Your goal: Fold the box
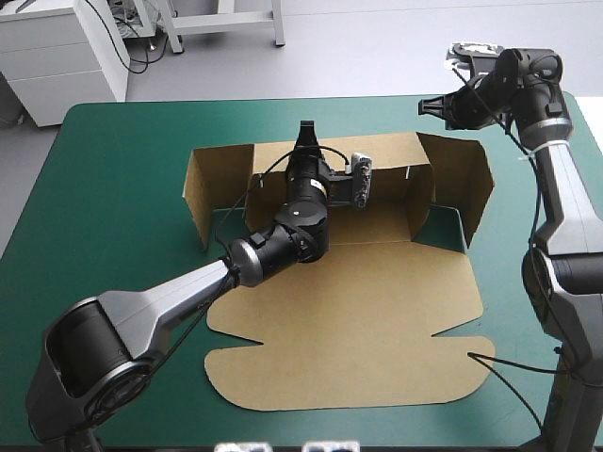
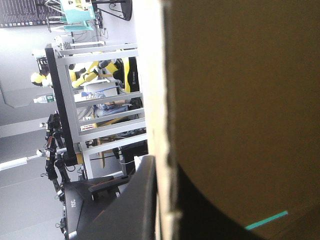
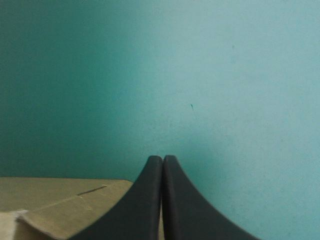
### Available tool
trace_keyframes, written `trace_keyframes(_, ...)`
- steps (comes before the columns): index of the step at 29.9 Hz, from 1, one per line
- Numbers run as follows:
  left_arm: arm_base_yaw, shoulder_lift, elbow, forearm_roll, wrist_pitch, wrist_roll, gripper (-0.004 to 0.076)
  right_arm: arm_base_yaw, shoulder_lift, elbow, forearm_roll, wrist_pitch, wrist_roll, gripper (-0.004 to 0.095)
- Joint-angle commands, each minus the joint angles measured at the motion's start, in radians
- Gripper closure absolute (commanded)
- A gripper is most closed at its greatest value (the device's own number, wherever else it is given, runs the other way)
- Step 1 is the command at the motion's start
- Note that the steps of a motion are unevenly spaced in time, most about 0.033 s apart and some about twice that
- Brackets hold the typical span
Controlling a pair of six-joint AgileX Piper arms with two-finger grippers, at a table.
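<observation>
You are looking at the box (image 1: pixel 377 301) lying open in the middle of the bench (image 1: pixel 122 169), with its brown board partly raised. The back wall (image 1: pixel 396 155) is standing upright toward the bench's far edge. One side flap (image 1: pixel 212 184) is rising at its left end and another side flap (image 1: pixel 466 184) is angling up at its right end. The wide front panel (image 1: pixel 349 358) is lying flat on the teal-green cover toward the near edge.

Your left arm (image 1: pixel 170 301) is reaching in from the near left corner, crossing over the flat panel. The left gripper (image 1: pixel 306 137) is sitting at the top edge of the back wall, about midway along it. In the left wrist view the board's pale cut edge is running up between the black fingers (image 2: pixel 130 210), so they are clenched on the box with the sheet pinched between them (that view is turned on its side and looking level past the board). The brown face of the box (image 2: pixel 240 100) is filling the space beside one of the two fingers.

Your right gripper (image 1: pixel 429 105) is hanging raised near the far right corner of the bench, just beyond the right-hand flap and not touching it. In the right wrist view its fingers (image 3: pixel 145 200) are pressing together into one pointed arch, gripping nothing. Bare teal-green cover (image 3: pixel 200 75) is lying ahead of them, and a corner of the box (image 3: pixel 60 200) is showing beside them.
</observation>
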Motion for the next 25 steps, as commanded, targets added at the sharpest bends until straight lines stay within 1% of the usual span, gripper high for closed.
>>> trace_keyframes(1,-0.014,-0.039,-0.017,-0.007,-0.037,-0.009,0.0731,-0.023,-0.052,-0.037,0.025,0.019,-0.009,0.0926)
trace_keyframes(5,-0.014,-0.039,-0.017,-0.007,-0.039,-0.009,0.0731,-0.023,-0.056,-0.037,0.100,0.019,-0.032,0.0926)
trace_keyframes(10,-0.014,-0.039,-0.017,-0.007,-0.037,-0.009,0.0731,-0.023,-0.071,-0.001,0.136,0.019,-0.026,0.0926)
trace_keyframes(13,-0.014,-0.039,-0.017,-0.007,-0.037,-0.009,0.0731,-0.023,-0.096,0.057,0.136,0.019,-0.037,0.0926)
trace_keyframes(17,-0.014,-0.039,-0.017,-0.007,-0.037,-0.009,0.0731,-0.023,-0.138,0.136,0.136,0.019,-0.092,0.0926)
trace_keyframes(25,-0.014,-0.039,-0.017,-0.007,-0.037,-0.009,0.0731,-0.023,-0.225,0.244,0.149,0.019,-0.160,0.0927)
